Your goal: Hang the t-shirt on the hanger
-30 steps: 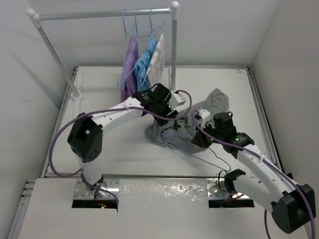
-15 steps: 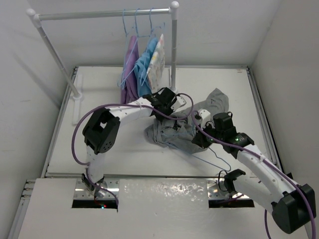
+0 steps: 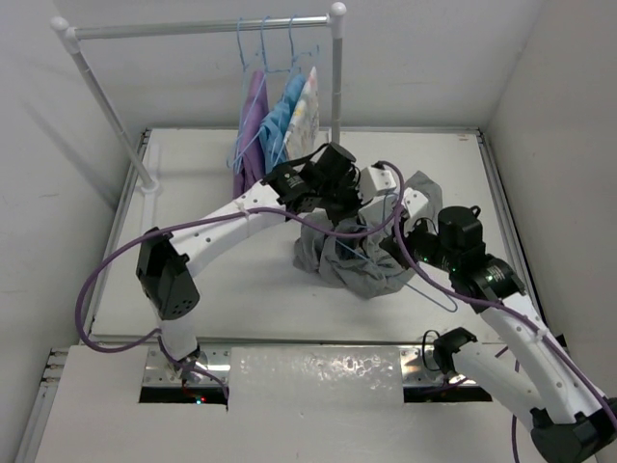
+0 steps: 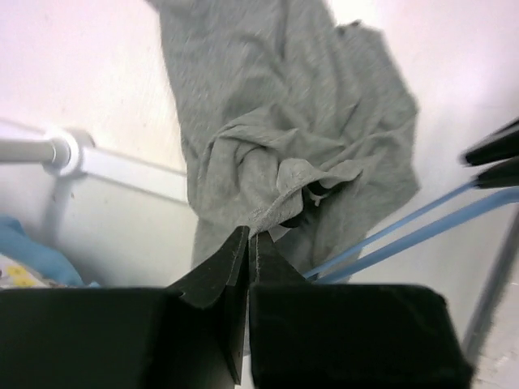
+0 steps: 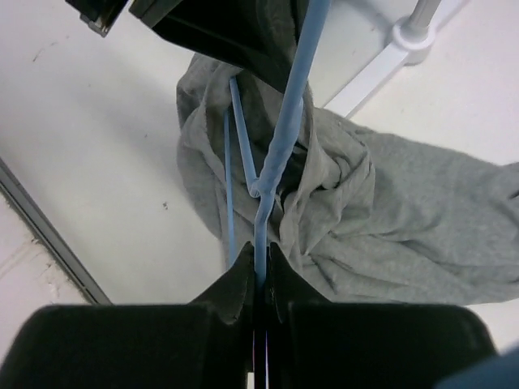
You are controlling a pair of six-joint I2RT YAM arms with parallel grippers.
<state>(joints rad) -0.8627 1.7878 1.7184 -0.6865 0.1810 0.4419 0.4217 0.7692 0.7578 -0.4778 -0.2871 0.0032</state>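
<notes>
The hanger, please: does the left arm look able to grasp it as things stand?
Probably not: its jaws are shut on the t-shirt, though the hanger passes close by.

The t-shirt [image 3: 352,260] sits heaped on the table [image 3: 212,289], right of centre, in front of the rack's [image 3: 193,29] right post. The hanger [image 3: 434,297] runs from its folds toward the near right. Hanging garments [image 3: 280,125] are behind it, on the rack.

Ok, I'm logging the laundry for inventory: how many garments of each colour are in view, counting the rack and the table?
Grey t-shirt: 1
Purple garment: 1
Light-blue garment: 1
Floral-print garment: 1
Total: 4
</notes>
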